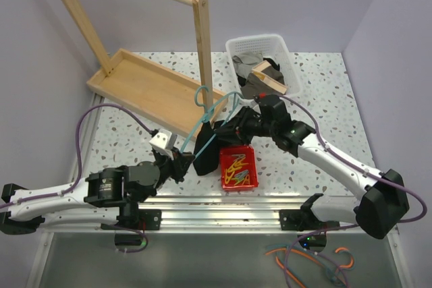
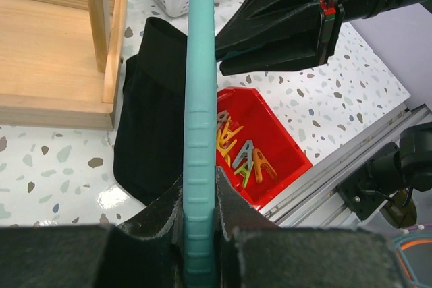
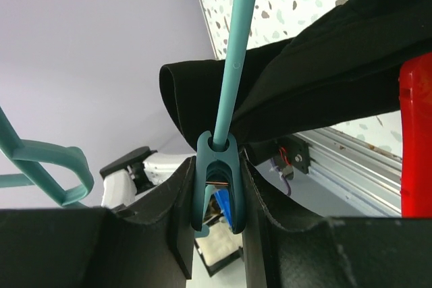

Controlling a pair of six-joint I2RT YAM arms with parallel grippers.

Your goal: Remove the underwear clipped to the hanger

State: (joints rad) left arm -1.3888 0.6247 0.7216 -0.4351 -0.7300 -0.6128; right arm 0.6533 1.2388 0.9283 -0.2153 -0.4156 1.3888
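Observation:
The teal hanger (image 1: 210, 118) is held tilted above the table, hook (image 1: 202, 95) toward the wooden rack. The black underwear (image 1: 206, 150) hangs from it and sags onto the table beside the red bin. My left gripper (image 1: 181, 164) is shut on the hanger's lower end; in the left wrist view the ribbed teal bar (image 2: 201, 119) runs between the fingers of that gripper (image 2: 200, 193), with the underwear (image 2: 145, 133) behind it. My right gripper (image 1: 233, 126) is shut on a teal clip (image 3: 217, 180) on the hanger rod (image 3: 236, 52), right where the underwear (image 3: 324, 65) hangs.
A tall wooden rack on a tray base (image 1: 145, 85) stands at the back left. A white basket (image 1: 262, 59) with grey and tan cloths is at the back right. A red bin (image 1: 237, 166) holds coloured clothespins. An aluminium rail (image 1: 223, 210) runs along the near edge.

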